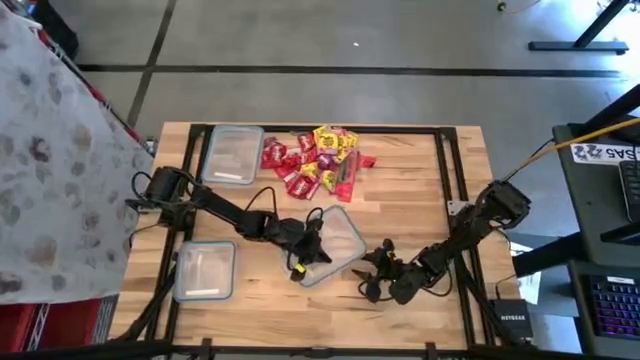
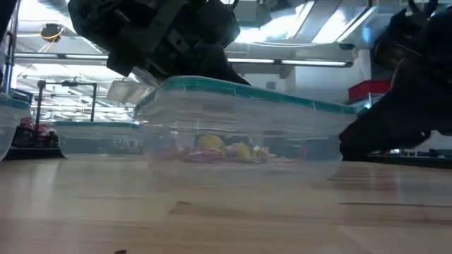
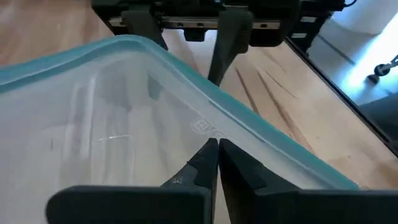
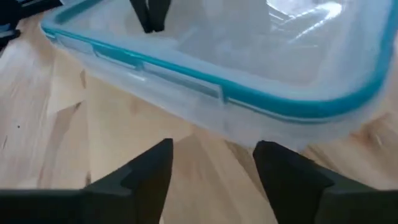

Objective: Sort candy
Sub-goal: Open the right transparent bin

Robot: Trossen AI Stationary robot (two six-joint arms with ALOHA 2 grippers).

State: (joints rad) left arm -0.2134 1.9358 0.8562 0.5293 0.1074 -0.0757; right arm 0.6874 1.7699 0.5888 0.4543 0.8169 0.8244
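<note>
**Reaching over a tilted tub while the candy waits at the far side**

Starting at the left of the high view: lying flat on the table (image 1: 420, 200), the far tub (image 1: 232, 153) and the near tub (image 1: 205, 272), both clear and both apart from the work. Reaching in from the left, the left gripper (image 1: 308, 248), holding its closed, empty fingers over the top of the centre tub (image 1: 338, 240), inside the rim. Lying beyond that tub, near the table's far edge and just beside the far tub, the candy (image 1: 318, 165): a loose heap of red and yellow pieces, none of it in either gripper. Waiting farther right, just beside the centre tub's near corner, the right gripper (image 1: 374, 272), fingers spread and holding nothing.

Judging the tub as not held: gripping nothing, so probably leaving the tub behind if the left gripper moves away. Risking also a knock from the spread right gripper so close by, shoving the tub toward the heap and scattering pieces.

Comparing views:
- **Left wrist view:** showing the left gripper (image 3: 216, 144) closed on nothing, inside the teal-edged rim of the centre tub (image 3: 155, 93), which the overhead picture hides under the arm.
- **Right wrist view:** showing the right gripper (image 4: 211, 158) parted, with bare wood between it and the centre tub (image 4: 249, 68).
- **Low view:** showing the centre tub (image 2: 240, 120) with its rim slanting, higher at one end, which is not readable from above.
- **Low view, through the tub's wall:** catching the candy (image 2: 226, 149) without telling whether it is inside or behind, while the high view places it behind.
</note>
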